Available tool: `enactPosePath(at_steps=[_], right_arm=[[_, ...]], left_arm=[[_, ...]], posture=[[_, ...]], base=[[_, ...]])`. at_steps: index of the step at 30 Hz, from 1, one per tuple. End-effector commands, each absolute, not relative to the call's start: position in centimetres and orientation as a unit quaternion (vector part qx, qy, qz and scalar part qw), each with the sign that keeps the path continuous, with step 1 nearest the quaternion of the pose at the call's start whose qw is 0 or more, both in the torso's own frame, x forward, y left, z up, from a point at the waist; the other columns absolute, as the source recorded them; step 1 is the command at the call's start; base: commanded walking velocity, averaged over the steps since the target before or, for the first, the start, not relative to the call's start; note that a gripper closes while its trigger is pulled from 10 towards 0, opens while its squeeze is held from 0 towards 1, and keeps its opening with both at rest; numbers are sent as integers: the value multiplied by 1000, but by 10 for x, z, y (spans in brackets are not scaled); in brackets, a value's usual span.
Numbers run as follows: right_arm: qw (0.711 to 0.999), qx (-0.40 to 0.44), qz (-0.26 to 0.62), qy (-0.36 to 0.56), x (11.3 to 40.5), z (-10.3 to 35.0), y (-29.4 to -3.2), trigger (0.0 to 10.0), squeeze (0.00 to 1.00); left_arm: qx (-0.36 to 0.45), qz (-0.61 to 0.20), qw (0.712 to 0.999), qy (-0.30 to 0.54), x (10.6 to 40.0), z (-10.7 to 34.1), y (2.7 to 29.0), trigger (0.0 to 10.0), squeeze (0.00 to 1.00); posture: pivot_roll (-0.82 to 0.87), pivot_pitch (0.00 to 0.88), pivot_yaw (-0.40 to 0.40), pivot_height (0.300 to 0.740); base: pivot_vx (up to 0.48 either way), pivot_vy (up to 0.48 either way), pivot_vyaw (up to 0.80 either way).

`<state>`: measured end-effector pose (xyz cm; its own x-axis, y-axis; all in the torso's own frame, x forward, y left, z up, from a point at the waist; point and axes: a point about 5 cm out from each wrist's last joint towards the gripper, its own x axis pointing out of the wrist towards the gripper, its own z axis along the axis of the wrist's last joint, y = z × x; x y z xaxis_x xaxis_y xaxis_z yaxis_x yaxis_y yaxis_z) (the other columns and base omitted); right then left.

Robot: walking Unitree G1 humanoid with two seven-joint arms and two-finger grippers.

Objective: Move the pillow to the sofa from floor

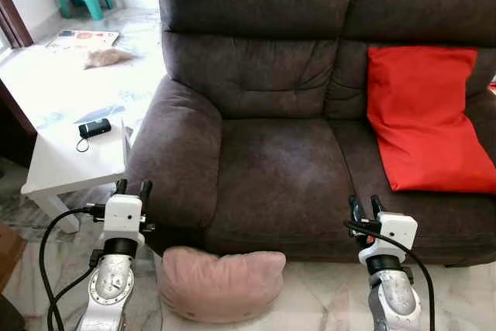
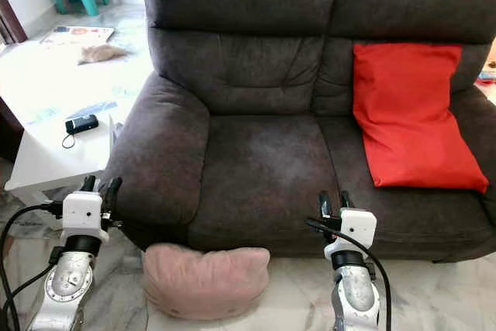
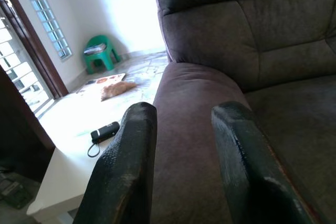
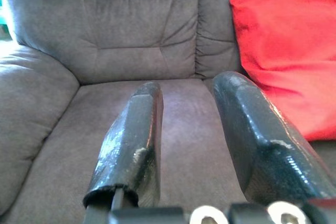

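Right now both grippers are raised with fingers spread and empty: the left gripper [image 1: 132,187] by the sofa [image 1: 271,168] arm, the right gripper [image 1: 364,205] before the seat's front edge. Between them, lower, the pink pillow [image 1: 221,283] lies on the floor against the sofa's front, so both should probably lower and flank its ends before squeezing.

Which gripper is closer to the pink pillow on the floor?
Left. The left gripper is raised well above the pink pillow's left end, by the sofa armrest. The right gripper is up farther off, beyond the pillow's right end.
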<state>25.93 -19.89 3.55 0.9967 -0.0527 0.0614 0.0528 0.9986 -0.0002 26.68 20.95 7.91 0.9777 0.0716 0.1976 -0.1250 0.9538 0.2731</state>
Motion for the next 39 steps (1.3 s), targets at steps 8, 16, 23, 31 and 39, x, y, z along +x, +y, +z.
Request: enactPosePath(at_steps=[8,16,23,31,39], right_arm=[[999,-7,-10,-33,266,43,-193,10000,0],[999,-4,7,-31,271,47,-183,10000,0],[999,0,13,-35,274,50,-178,10000,0],[999,4,18,-39,277,53,-174,10000,0],[999,9,23,-42,280,55,-169,10000,0]], left_arm=[[132,45,986,-86,266,84,206,10000,0],[131,52,987,-76,265,84,208,10000,0],[135,53,986,-81,267,90,211,10000,0],[136,51,986,-86,270,94,211,10000,0],[134,45,986,-87,271,95,209,10000,0]], posture=[[4,59,-66,740],[9,57,-72,740],[13,46,-70,740],[19,37,-68,740],[19,28,-63,740]], base=[[0,0,0],[155,0,0],[253,0,0],[255,0,0],[259,0,0]])
